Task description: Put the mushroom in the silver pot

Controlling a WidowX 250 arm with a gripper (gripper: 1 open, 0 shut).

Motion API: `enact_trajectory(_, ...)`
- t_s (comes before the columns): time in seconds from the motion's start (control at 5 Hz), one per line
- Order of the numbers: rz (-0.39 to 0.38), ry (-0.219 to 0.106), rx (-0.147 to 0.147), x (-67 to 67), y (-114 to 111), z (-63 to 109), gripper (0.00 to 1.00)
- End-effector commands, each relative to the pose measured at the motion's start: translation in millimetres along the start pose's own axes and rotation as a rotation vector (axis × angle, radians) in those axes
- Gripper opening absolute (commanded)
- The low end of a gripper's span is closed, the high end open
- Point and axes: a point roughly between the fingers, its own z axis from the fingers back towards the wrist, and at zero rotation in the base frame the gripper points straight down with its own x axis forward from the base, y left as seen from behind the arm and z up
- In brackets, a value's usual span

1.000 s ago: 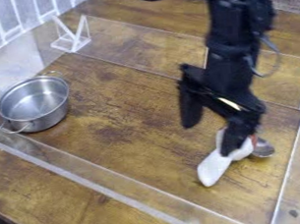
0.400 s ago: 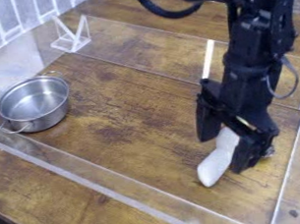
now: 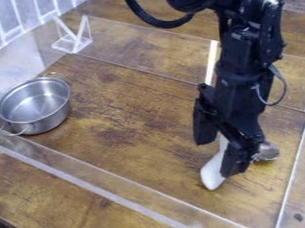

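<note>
The mushroom [image 3: 217,174] lies on the wooden table at the lower right. Its white stem points toward the front and its reddish-brown cap [image 3: 266,153] peeks out behind the gripper. My black gripper [image 3: 223,143] hangs straight down over it, open. One finger [image 3: 203,122] is left of the mushroom and the other reaches down by the cap, hiding the mushroom's middle. Nothing is gripped. The silver pot [image 3: 34,104] stands empty at the far left, well away from the gripper.
Low clear plastic walls [image 3: 123,201] border the work area along the front and the right. A small clear stand [image 3: 70,35] sits at the back left. A thin pale yellow handle [image 3: 212,61] lies behind the arm. Bare wood lies between the pot and the mushroom.
The arm swung a little to the right and the open gripper came lower over the mushroom. The mushroom and the pot have stayed in place.
</note>
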Motion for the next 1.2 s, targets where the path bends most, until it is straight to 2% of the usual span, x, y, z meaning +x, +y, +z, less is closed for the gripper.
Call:
enact_trajectory(0.0,0.062,-0.041,0.018,0.9,5.4,7.2,1.00)
enact_trajectory(0.2,0.087,-0.048,0.028,2.8,2.4,4.1,1.00)
enact_trajectory(0.6,0.035,-0.073,0.050,2.2,5.7,12.2,1.00)
enact_trajectory(1.0,0.102,-0.097,0.068,15.0,1.6,-5.4,1.00)
